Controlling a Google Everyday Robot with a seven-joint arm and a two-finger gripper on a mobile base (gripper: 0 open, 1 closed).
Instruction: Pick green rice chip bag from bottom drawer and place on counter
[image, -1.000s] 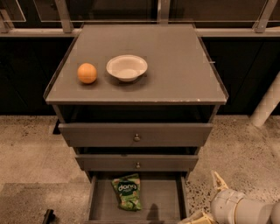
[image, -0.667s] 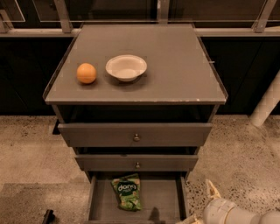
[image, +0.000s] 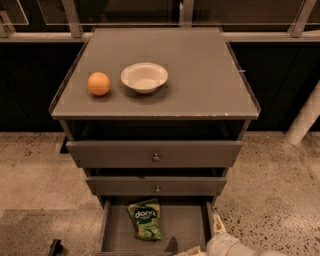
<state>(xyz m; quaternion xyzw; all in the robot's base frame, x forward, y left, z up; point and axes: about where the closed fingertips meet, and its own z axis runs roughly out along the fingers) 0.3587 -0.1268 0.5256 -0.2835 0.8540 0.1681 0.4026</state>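
The green rice chip bag (image: 145, 220) lies flat in the open bottom drawer (image: 187, 227), left of its middle, with its dark round patch and white letters facing up. The counter (image: 200, 75) is the grey top of the cabinet. My gripper (image: 205, 239) is at the frame's bottom edge by the drawer's front right corner, to the right of the bag and apart from it. Its pale fingers (image: 218, 225) are spread and hold nothing. Most of the arm is cut off by the frame.
An orange ball (image: 99, 83) and a white bowl (image: 144, 77) stand on the left half of the counter. Two knobbed drawers (image: 156, 154) above the bottom one are slightly pulled out. A white post (image: 305, 117) stands at the right on the speckled floor.
My gripper has sunk lower in the view and shifted a little left, towards the drawer's front right corner. The bag, ball and bowl have not moved.
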